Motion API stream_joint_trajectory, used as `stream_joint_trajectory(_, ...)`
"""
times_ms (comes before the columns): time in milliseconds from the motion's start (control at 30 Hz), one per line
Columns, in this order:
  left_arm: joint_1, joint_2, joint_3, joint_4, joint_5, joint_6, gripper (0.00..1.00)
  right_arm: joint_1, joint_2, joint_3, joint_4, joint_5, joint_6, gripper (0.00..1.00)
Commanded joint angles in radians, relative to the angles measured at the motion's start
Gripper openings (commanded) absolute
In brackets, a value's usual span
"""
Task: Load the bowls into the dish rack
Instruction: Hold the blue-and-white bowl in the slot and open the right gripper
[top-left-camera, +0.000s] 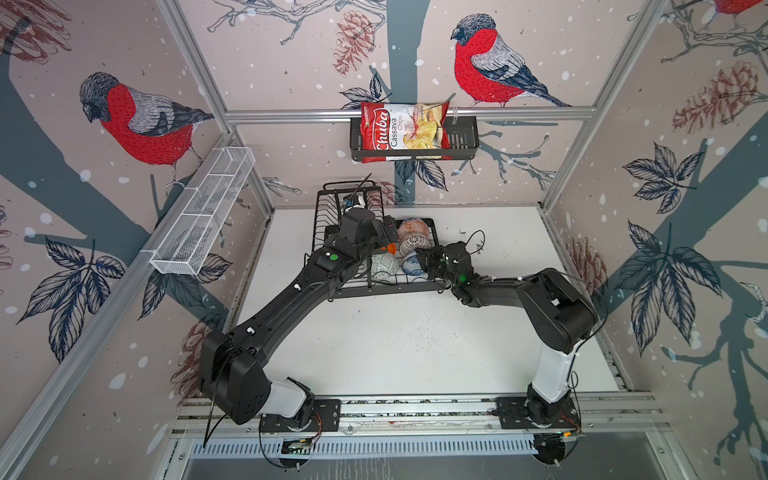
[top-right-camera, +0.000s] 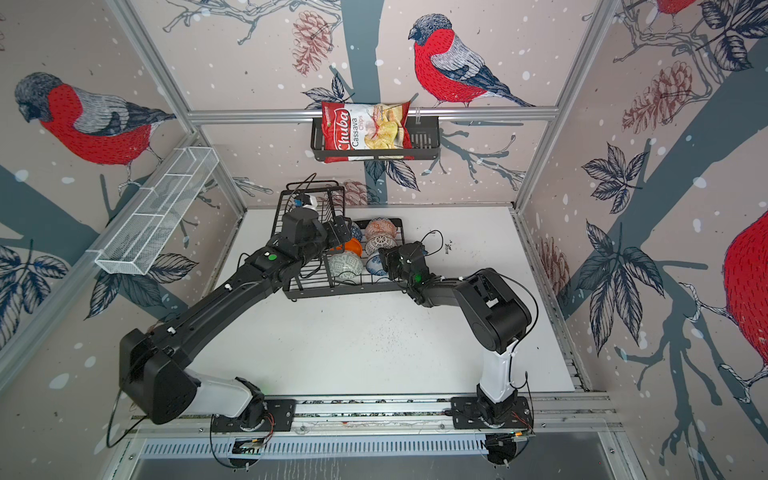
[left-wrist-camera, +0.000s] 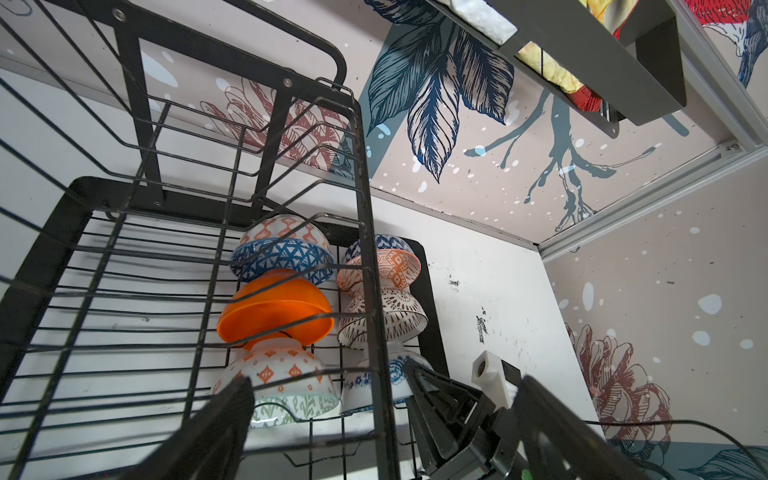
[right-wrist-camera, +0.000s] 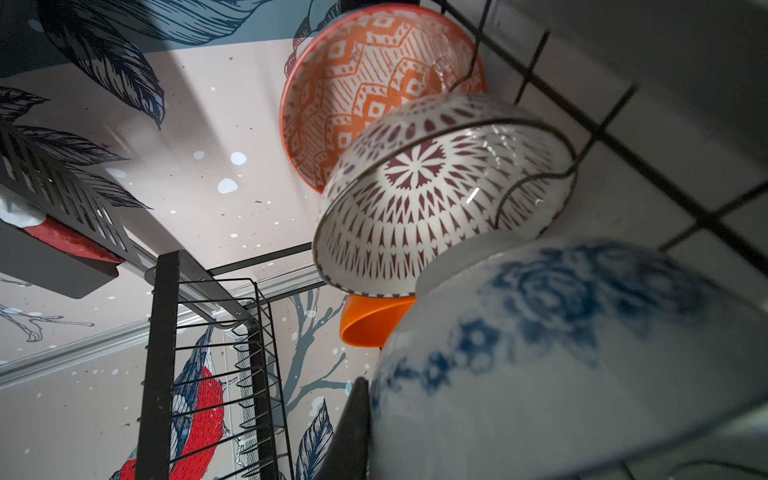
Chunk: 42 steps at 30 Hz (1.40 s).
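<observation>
Blue-flowered bowl (right-wrist-camera: 582, 353) against right claw (top-left-camera: 427, 262)

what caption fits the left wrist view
Two rows of bowls on edge in the black wire dish rack, a plain orange bowl among patterned ones, blue-flowered bowl at the near end

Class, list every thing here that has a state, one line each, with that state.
Black wire dish rack: lower tier holds bowls.
Plain glossy orange bowl: on edge in rack.
White bowl with dark lattice: on edge in rack.
White bowl with blue flowers: on edge, rim gripped.
Left gripper: open, empty.
Right gripper: shut on flowered bowl.
</observation>
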Motion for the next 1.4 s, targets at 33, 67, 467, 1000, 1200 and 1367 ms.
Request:
stream_joint_trajectory(33,0.001,-0.005,-0.010,-0.018,0.014,-0.016,0.98,-0.001,-0.003,-0.008,-0.050,-0.013,0.013,0.18)
stream_joint_trajectory(67,0.002,-0.007,-0.013,-0.017,0.014,-0.018,0.98,0.000,-0.001,-0.012,-0.047,-0.014,0.014,0.18)
stream_joint_trajectory(467,0.001,-0.035,-0.039,-0.020,0.002,-0.023,0.98,0.002,0.001,0.008,-0.063,-0.024,0.013,0.25)
stream_joint_trajectory(1000,0.002,-0.048,-0.038,-0.022,-0.014,-0.026,0.98,-0.009,-0.009,0.041,-0.090,-0.036,-0.022,0.34)
stream_joint_trajectory(1200,0.003,-0.043,-0.035,-0.017,-0.009,-0.032,0.98,-0.017,-0.009,0.037,-0.087,-0.047,-0.020,0.34)
stream_joint_trajectory(1367,0.004,-0.039,-0.027,-0.017,-0.013,-0.032,0.98,-0.024,-0.016,0.042,-0.094,-0.051,-0.031,0.35)
